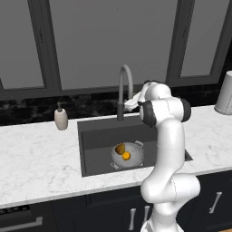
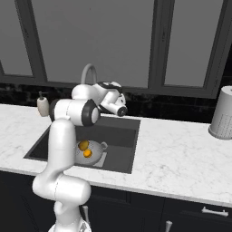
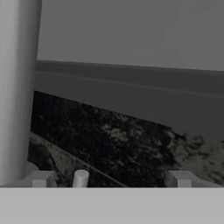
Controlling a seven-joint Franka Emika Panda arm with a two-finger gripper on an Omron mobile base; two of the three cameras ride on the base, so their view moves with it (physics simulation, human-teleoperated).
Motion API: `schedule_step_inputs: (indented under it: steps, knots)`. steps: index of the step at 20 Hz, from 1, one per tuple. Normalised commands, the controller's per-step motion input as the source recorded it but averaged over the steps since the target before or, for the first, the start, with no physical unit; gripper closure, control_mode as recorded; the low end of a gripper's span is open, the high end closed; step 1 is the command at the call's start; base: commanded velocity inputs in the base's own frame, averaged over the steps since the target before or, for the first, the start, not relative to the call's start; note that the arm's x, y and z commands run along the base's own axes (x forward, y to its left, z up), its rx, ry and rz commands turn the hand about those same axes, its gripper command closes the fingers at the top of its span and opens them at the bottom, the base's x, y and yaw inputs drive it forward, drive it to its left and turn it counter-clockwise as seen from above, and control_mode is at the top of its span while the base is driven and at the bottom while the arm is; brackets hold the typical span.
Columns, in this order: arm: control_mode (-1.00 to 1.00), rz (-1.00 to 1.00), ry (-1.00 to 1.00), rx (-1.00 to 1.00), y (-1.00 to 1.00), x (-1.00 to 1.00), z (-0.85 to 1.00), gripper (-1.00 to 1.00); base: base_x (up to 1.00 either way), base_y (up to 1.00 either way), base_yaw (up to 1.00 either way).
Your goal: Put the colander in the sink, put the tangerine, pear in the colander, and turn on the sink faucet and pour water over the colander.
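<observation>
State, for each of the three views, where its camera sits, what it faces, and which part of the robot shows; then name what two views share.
Left base view: behind-left, facing the sink; arm at lower right.
Right base view: behind-right, same sink; arm at lower left.
Hand view: on the hand, beside the faucet, facing the wall; open fingers at bottom.
Both base views share the colander, tangerine and pear.

Perforated metal colander (image 1: 128, 155); veined marble counter (image 1: 36, 163); matt sink (image 1: 97, 136).

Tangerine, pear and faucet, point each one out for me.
tangerine (image 1: 126, 156), left base view, its top.
pear (image 1: 120, 148), left base view, its side.
sink faucet (image 1: 121, 79), left base view, upright neck.
</observation>
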Motion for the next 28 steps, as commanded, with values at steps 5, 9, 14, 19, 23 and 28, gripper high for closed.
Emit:
schedule_step_inputs:
  steps: [5, 9, 14, 19, 23, 28]
  knots:
    - [-1.0, -0.02, -0.01, 0.0, 0.0, 0.07, -0.1, -1.0, 0.0, 0.0, 0.0]
    - [-1.0, -0.03, 0.0, 0.0, 0.0, 0.11, -0.08, -1.0, 0.0, 0.0, 0.0]
    - [-1.0, -0.03, 0.0, 0.0, 0.0, 0.14, -0.08, -1.0, 0.0, 0.0, 0.0]
    - [-1.0, -0.03, 0.0, 0.0, 0.0, 0.14, -0.02, -1.0, 0.0, 0.0, 0.0]
    - [-1.0, -0.03, 0.0, 0.0, 0.11, 0.03, -0.13, -1.0, 0.0, 0.0, 0.0]
    - [-1.0, -0.02, 0.0, 0.0, 0.15, 0.05, -0.12, 1.0, 0.0, 0.0, 0.0]
